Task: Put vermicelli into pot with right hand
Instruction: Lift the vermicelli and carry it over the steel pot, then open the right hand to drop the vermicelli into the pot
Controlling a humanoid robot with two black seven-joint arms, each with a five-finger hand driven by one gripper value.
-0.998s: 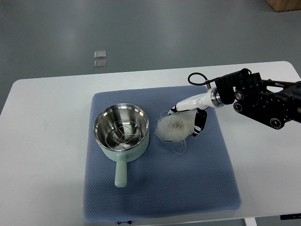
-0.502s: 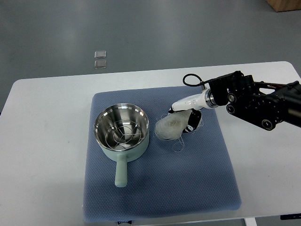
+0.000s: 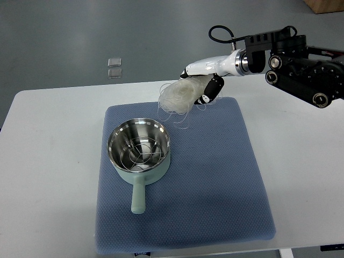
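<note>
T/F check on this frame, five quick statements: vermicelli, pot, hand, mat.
1. The right hand grips the vermicelli. True.
2. The vermicelli is already inside the pot. False: it hangs in the hand, up and to the right of the pot in the picture, and the pot holds only a wire rack.
3. The pot stands on the blue mat. True.
4. The pot's handle points toward the far edge of the table. False: it points toward the near edge, at the bottom of the picture.
5. The left hand steadies the pot. False: no left hand is in view.
</note>
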